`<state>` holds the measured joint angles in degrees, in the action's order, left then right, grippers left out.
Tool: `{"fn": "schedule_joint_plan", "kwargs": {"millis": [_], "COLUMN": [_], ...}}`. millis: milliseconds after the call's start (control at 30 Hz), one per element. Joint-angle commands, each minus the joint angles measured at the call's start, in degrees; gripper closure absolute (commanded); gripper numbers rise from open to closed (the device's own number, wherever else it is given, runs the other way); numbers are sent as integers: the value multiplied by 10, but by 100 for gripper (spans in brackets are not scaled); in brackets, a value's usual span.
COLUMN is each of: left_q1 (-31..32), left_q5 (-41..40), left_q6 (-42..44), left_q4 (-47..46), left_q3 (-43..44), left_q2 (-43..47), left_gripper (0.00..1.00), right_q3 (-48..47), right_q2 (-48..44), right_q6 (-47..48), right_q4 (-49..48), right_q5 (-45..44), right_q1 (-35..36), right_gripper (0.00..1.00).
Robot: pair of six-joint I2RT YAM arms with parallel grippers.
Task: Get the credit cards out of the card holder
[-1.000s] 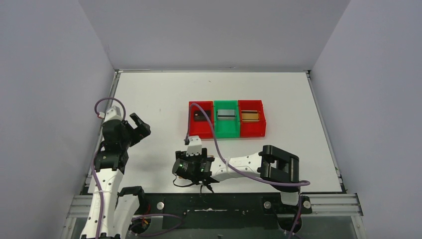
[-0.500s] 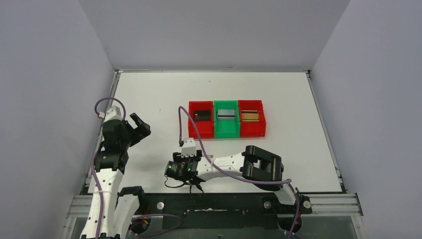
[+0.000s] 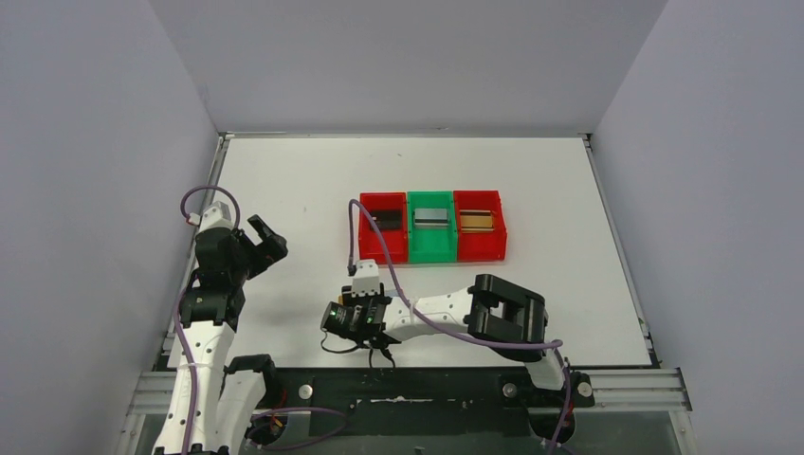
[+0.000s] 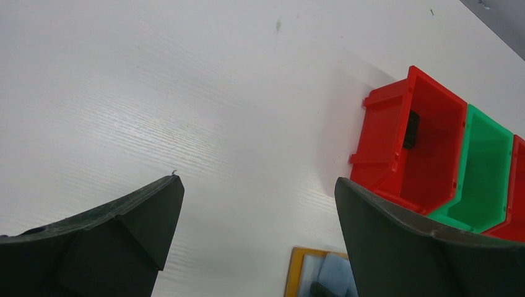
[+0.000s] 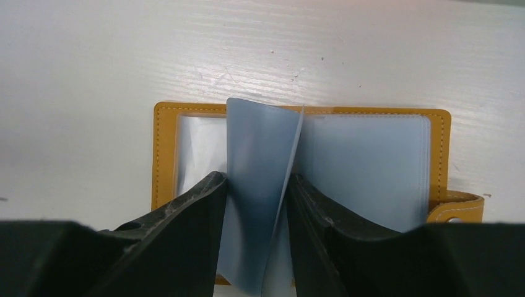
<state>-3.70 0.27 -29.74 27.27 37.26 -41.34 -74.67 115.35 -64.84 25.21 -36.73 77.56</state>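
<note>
The tan card holder (image 5: pixel 371 114) lies open on the table near the front edge, its snap tab at the right. My right gripper (image 5: pixel 256 179) points down on it, fingers pressed against both sides of a raised pale blue inner pocket (image 5: pixel 260 148), which bows between them. From above, the right gripper (image 3: pixel 368 327) hides the card holder. The credit cards lie in the bins: black (image 3: pixel 384 220), silver-grey (image 3: pixel 431 217), gold-brown (image 3: pixel 477 221). My left gripper (image 3: pixel 268 241) hangs open at the left, empty; between its fingers (image 4: pixel 257 180) is bare table, with a card holder corner (image 4: pixel 297 272) at the frame's bottom.
A row of plastic bins stands mid-table: red (image 3: pixel 364 248), green (image 3: pixel 431 250), red (image 3: pixel 500 248). The right arm's purple cable (image 3: pixel 358 232) loops over the left red bin's corner. Grey walls close in the table on three sides.
The right gripper's jaws have narrowed onto the blue pocket. The right arm has shifted a little to the left, its cable swinging with it. The left arm has not moved.
</note>
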Motion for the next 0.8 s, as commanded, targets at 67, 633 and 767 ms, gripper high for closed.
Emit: {"fn": "schedule_joint_plan", "kwargs": {"millis": [67, 633, 767], "left_q1": [4, 4, 5], "left_q5": [4, 5, 5], "left_q6": [1, 2, 6], "left_q4": [-20, -20, -14], "left_q3": [6, 6, 9], "left_q2": [9, 10, 4], "left_gripper": [4, 4, 4], "right_q3": [-22, -51, -64], "right_q2": [0, 7, -36], "right_q6": [26, 57, 81], "right_q4": [23, 43, 47], "right_q5": [24, 29, 13], "right_q1": [-4, -1, 1], "right_gripper": [49, 42, 25]}}
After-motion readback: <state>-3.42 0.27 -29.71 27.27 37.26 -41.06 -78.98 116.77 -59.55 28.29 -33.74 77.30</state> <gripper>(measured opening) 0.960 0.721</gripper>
